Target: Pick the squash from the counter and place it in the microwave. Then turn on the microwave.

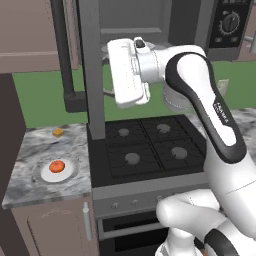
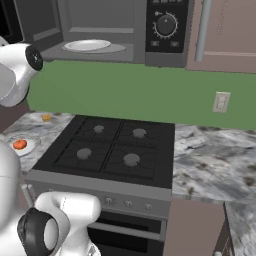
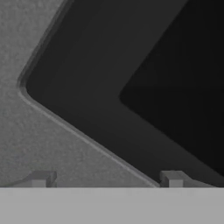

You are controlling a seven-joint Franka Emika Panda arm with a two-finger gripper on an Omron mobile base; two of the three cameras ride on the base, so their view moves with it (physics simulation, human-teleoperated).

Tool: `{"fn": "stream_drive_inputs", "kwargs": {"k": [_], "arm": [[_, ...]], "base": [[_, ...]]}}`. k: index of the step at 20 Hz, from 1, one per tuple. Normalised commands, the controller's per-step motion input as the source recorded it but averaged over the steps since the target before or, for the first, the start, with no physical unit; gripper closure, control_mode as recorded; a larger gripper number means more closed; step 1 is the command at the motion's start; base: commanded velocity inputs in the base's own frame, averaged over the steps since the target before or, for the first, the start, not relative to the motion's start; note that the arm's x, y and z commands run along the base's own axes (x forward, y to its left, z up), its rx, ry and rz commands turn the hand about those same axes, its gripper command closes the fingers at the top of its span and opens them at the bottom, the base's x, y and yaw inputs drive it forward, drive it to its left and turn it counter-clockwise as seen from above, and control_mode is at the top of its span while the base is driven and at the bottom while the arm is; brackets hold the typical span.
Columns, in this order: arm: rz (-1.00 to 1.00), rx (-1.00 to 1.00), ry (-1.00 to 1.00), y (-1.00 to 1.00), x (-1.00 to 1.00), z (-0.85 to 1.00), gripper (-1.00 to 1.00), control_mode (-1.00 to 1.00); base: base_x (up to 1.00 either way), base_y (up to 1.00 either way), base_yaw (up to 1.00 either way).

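Note:
The squash [image 1: 57, 166] [image 2: 20, 144], a small orange-red lump, rests on a white plate [image 1: 70, 173] on the marbled counter [image 1: 27, 150] left of the stove. High above it the microwave [image 2: 100, 25] stands with its door [image 1: 92, 65] swung open. A white turntable plate [image 2: 87, 46] lies inside, and the control panel with a round dial [image 2: 166, 24] is on the right. My gripper [image 3: 107, 177] is raised close against the door's inner face [image 3: 65, 140]. It is open, with nothing between its fingertips [image 3: 41, 178]. The white hand [image 1: 127, 72] is far above the squash.
A tiny yellow-orange cube [image 1: 58, 132] [image 2: 46, 118] sits at the back of the left counter. The black four-burner stove [image 1: 150, 147] and oven fill the middle. More marbled counter [image 2: 215, 165] lies to the right, with a wall outlet [image 2: 221, 102] on the green backsplash.

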Motion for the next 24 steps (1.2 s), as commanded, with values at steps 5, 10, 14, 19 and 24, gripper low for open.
{"fn": "stream_drive_inputs", "kwargs": {"k": [5,10,14,19,24], "arm": [[-0.11,0.00,-0.06,0.21,0.03,0.00,-1.00,-1.00],[-0.08,0.00,-0.03,0.10,0.02,0.00,-1.00,-1.00],[0.00,0.00,0.00,-0.14,0.00,0.00,-1.00,-1.00],[-0.02,0.04,0.03,-0.29,0.00,0.00,-1.00,-1.00],[-0.16,0.06,0.07,-0.31,0.00,0.00,-1.00,-1.00]], "base": [[0.00,0.00,0.00],[0.00,0.00,0.00],[0.00,0.00,0.00],[0.00,0.00,0.00],[0.00,0.00,0.00]]}}
